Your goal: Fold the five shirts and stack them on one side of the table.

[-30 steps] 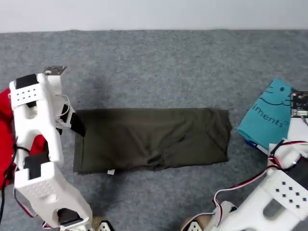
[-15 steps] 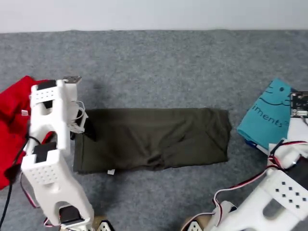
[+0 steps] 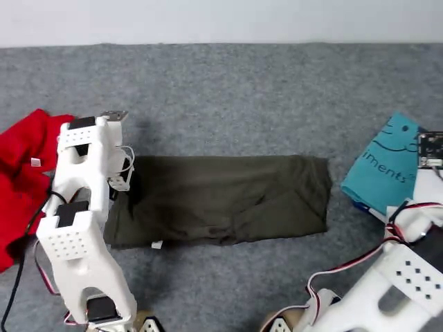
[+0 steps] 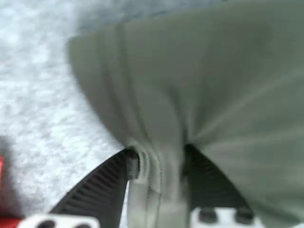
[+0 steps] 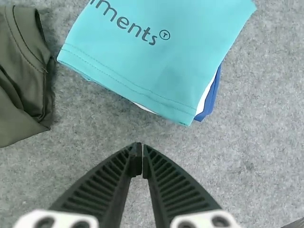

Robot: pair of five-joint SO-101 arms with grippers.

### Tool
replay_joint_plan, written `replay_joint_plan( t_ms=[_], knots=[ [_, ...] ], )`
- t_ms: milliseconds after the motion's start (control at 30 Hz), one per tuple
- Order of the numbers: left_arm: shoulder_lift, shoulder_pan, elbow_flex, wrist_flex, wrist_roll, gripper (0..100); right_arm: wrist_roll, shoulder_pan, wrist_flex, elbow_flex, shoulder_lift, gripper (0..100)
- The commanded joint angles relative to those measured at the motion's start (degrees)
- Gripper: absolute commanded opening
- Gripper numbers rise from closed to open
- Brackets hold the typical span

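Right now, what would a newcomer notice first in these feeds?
The olive shirt stands out, folded into a long band across the middle of the grey table, with the left gripper pinching one end. Next come the folded teal shirt at the right edge, near the shut right gripper, and a crumpled red shirt at the left edge.

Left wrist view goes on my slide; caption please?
Left claw closing on edge of olive shirt, above grey carpet.

Left gripper [image 4: 159, 156] closing and right gripper [image 5: 142, 151] closed
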Motion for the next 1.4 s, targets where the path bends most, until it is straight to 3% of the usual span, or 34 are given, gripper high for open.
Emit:
replay_joint_plan(
  t_ms=[0, 333, 467, 733, 1033, 1367],
  knots=[
    [0.97, 0.26, 0.75, 0.62, -2.2, 1, 0.62, -0.22, -0.22, -0.44, -0.75, 1.1],
    [-5.71, -7.03, 0.57, 1.32, -2.29, 1, 0.62, -0.31, -0.22, -0.44, -0.75, 1.1],
    [-11.87, -5.89, 0.57, 4.84, -2.29, 1, 0.62, -0.31, -0.22, -0.44, -0.75, 1.1],
    [-26.2, 11.6, 0.75, 12.75, 2.55, 1, 0.62, -0.57, -0.22, -0.44, -0.75, 1.1],
    [-32.26, 33.85, 0.57, 12.75, 8.7, 1, 0.62, -0.57, -1.01, 1.32, -0.84, 1.1],
    [-32.26, 45.98, 0.48, 5.89, 8.35, 2, 0.62, -0.48, -3.03, 3.87, -0.84, 1.1]
  ],
)
